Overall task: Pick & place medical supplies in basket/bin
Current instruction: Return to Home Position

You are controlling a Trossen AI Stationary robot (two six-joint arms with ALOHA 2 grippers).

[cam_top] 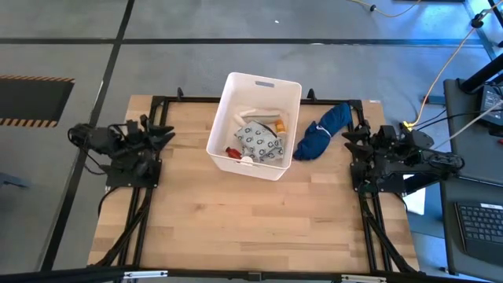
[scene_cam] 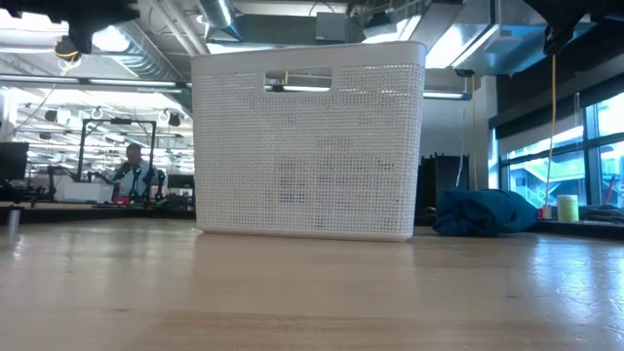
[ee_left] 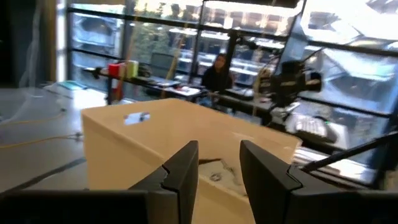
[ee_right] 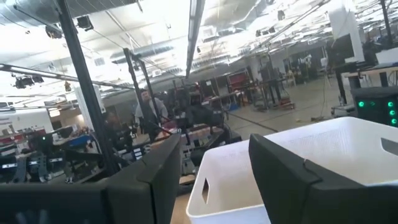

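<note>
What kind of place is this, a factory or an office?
Probably a robotics lab in an open workshop hall: a left arm and right arm flank a wooden table, exposed ducts run overhead, and a person is among equipment benches.

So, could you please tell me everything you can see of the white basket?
The white basket is a tall rectangular tub, plastic-looking with perforated walls and a handle slot near the rim. It stands upright on the wooden table, far middle, holding the medical supplies. A dark blue cloth bundle lies close beside it.

Grey floor [cam_top: 236,20] w/ dark seams; big windows [scene_cam: 600,146] — ceiling ducts [scene_cam: 166,58] & strip lights [ee_right: 194,25] overhead.
</note>
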